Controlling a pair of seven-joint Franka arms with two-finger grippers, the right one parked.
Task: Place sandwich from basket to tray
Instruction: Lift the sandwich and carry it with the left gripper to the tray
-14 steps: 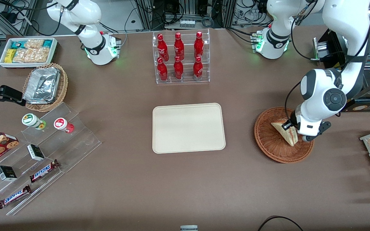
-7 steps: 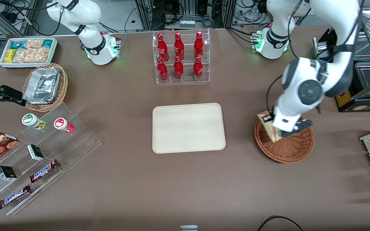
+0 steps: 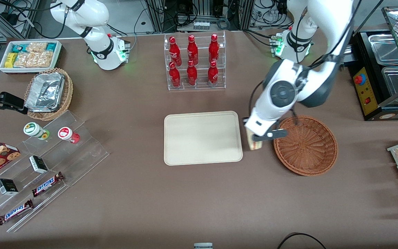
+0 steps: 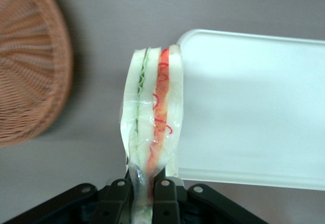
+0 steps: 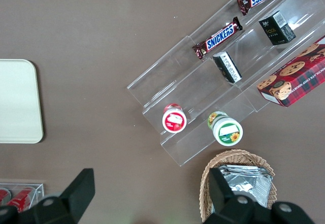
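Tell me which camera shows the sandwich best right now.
The left wrist view: the sandwich stands in its middle, its cut edge with green and red layers plain, pinched at one end by the claw. In the front view only a sliver shows under the arm, between tray and basket. The right wrist view misses it.

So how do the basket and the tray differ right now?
The basket is round, reddish-brown woven wicker; the tray is a flat, smooth, cream rectangle. Both hold nothing: the pincer, shut on the sandwich, hangs over the table between them, at the tray's edge.
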